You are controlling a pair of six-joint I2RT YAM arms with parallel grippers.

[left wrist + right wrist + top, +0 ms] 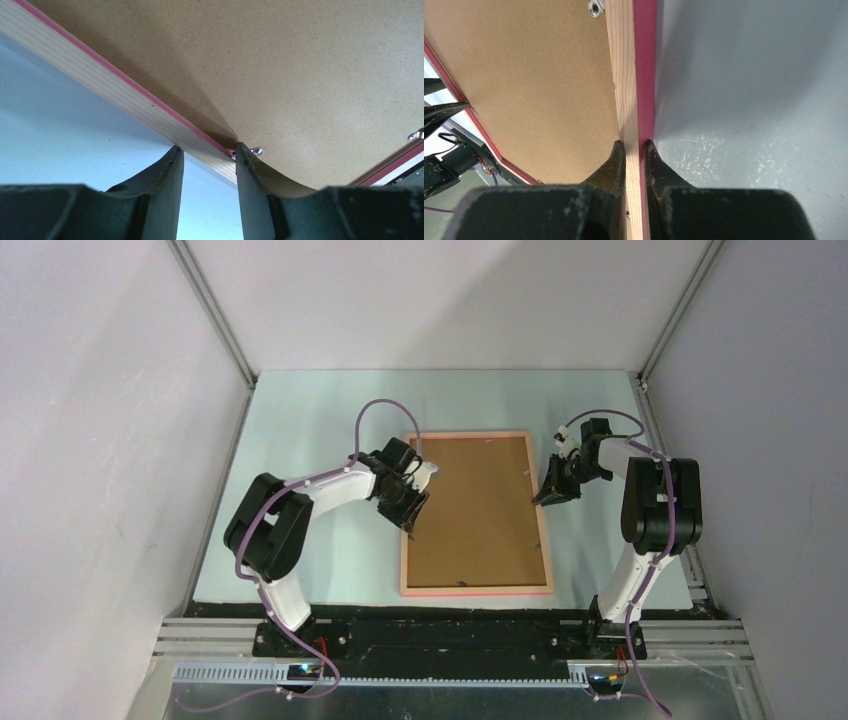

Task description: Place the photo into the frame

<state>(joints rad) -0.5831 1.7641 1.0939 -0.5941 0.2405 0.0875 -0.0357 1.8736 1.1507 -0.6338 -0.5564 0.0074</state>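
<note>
So the frame (pixel 478 590) is lying face-down on the bench (pixel 320 420), right between my two arms, with its brown backing board (pixel 478 510) facing up. Its long axis runs straight away from my bases toward the far side, so the short rails are at the near and far ends and I get one long rail per arm.

My right fingers (pixel 634 147) are pinched almost shut on the right-hand long rail, one on the pale wood and one on the pink. I reckon that's just to pin the frame so it can't skate around.

My left fingers (pixel 206 150) are about half apart at the left long rail, around the middle. The tips sit on either side of that rail and there's blue bench showing in the gap. They don't look clamped on anything, though I can't rule out a light touch.

There's a little metal tab (pixel 256 151) right by the left tips, so my guess is the left side is there for the board's fasteners.

The photo? Can't see it in any view. Could be under the board, no way to tell.
</note>
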